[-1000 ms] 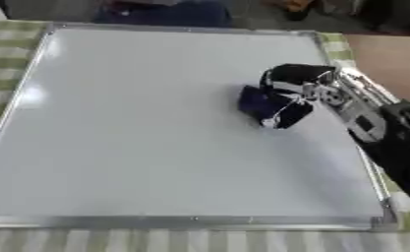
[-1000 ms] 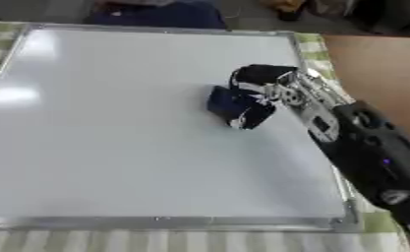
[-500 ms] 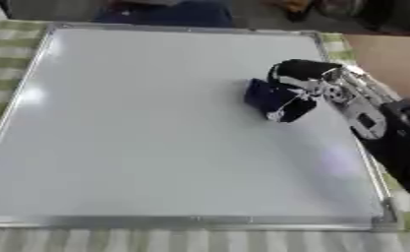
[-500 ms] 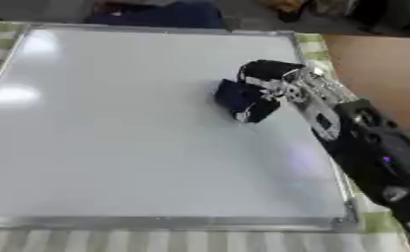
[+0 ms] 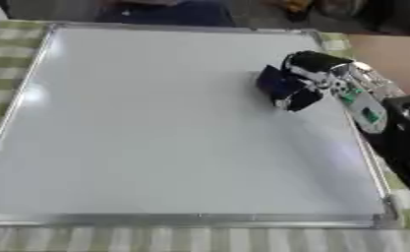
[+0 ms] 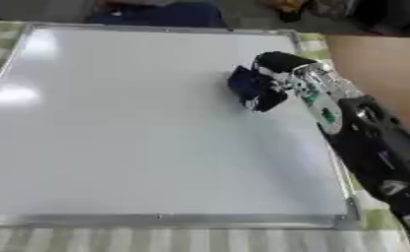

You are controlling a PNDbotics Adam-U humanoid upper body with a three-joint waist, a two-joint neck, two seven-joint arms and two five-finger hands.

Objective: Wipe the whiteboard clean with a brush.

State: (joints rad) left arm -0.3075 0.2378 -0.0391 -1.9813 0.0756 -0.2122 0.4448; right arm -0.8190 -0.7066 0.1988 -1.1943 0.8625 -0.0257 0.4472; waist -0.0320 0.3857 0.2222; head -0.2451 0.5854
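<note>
I have the right hand (image 5: 315,74) curled round a dark blue brush (image 5: 281,87), pressing it down on the whiteboard (image 5: 156,128) in the upper right part of the board, close to its right frame and a little below the far right corner. The left hand shows in neither view.

To do this pass well, I would keep the brush face flat on the surface, not tipped onto an edge, and drag it in long overlapping strokes so no band gets skipped. From here I see no clear marks on the board, only glare patches near the left edge, so I judge coverage by where the brush runs, not by ink.

The open room lies to the left and toward the near edge: that whole stretch of board is bare. The tight side is the right frame (image 6: 333,162), just beside my forearm, and the far frame (image 5: 182,30) above the brush. I would stop each stroke short of the metal rim so the brush does not catch, and mind the striped cloth (image 5: 87,242) beyond the near edge.
</note>
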